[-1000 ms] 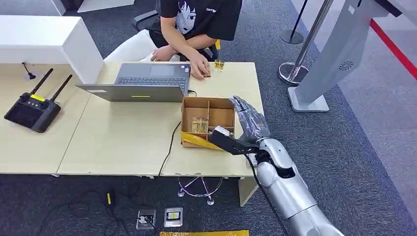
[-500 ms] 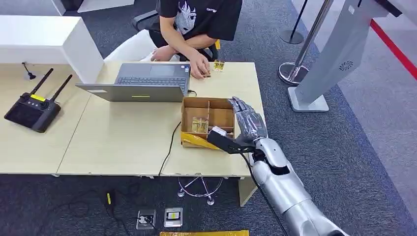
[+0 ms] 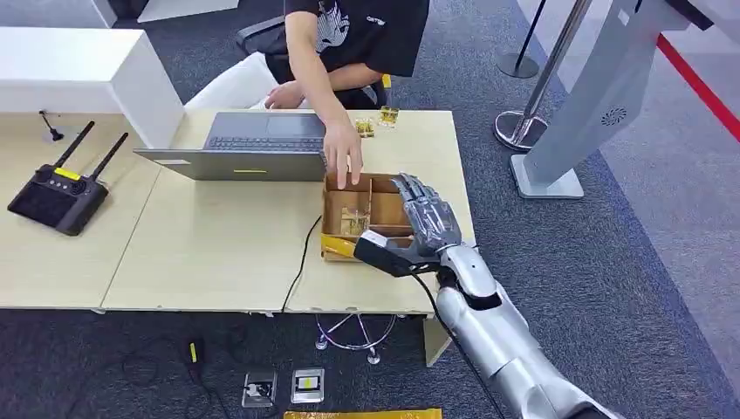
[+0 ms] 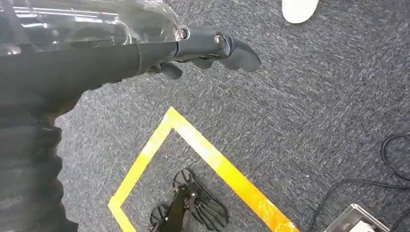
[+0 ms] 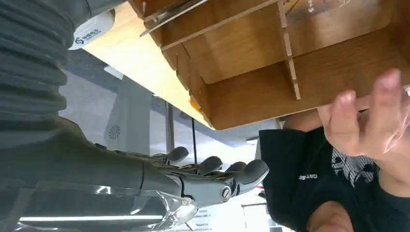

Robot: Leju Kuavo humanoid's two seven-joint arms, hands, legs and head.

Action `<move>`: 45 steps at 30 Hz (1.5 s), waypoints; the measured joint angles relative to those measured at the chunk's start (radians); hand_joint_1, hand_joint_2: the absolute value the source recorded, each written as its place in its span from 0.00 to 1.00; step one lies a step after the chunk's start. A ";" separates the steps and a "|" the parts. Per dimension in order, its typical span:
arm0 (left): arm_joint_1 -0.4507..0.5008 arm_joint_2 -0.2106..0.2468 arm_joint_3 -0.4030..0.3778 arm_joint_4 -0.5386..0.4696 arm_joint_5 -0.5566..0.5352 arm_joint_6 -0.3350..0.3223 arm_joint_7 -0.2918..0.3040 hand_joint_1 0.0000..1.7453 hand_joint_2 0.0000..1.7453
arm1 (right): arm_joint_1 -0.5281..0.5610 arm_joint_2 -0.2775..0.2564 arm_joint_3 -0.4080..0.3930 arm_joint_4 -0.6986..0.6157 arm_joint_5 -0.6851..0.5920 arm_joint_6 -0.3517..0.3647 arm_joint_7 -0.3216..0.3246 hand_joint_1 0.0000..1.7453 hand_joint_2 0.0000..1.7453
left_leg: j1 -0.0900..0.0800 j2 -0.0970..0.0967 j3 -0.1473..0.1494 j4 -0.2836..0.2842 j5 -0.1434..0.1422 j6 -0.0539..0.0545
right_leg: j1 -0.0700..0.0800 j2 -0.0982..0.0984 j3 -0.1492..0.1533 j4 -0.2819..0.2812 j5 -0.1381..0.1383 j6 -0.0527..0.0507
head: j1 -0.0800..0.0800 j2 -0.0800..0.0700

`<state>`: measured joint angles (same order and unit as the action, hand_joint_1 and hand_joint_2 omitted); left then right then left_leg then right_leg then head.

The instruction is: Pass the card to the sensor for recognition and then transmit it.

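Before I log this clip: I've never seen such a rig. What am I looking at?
A humanoid robot, filmed from three cameras: one on its head looking down, one at each wrist. The head view shows its right hand open over a divided wooden box on a table, holding nothing. A seated person's hand reaches to the box. A laptop and a remote controller also lie there. The left hand hangs over carpet.

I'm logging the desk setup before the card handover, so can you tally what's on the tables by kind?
Laptop: 1
Remote controller with antennas: 1
Wooden divided box: 1
Small clear card items by the far table edge: 2
Card standing in the box: 1
Clear card item lying in the box: 1
White device by the right wrist: 1
Total: 8
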<state>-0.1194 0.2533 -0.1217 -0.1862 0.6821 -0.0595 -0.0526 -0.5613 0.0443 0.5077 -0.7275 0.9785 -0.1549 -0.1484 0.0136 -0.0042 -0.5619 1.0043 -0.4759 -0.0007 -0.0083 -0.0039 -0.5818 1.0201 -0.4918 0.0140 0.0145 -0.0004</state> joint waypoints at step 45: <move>0.000 0.001 0.000 0.000 0.013 -0.001 0.001 0.00 1.00 | -0.010 -0.012 0.016 0.042 0.015 0.011 0.021 0.00 1.00 | 0.000 0.000 0.000 0.000 0.000 0.000 | 0.000 0.000 0.000 0.000 0.000 0.000 | 0.000 0.000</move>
<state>-0.1190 0.2541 -0.1217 -0.1862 0.6954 -0.0603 -0.0519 -0.5716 0.0324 0.5234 -0.6859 0.9937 -0.1442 -0.1278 0.0136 -0.0042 -0.5617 1.0043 -0.4759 -0.0007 -0.0083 -0.0035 -0.5819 1.0201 -0.4918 0.0140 0.0145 -0.0004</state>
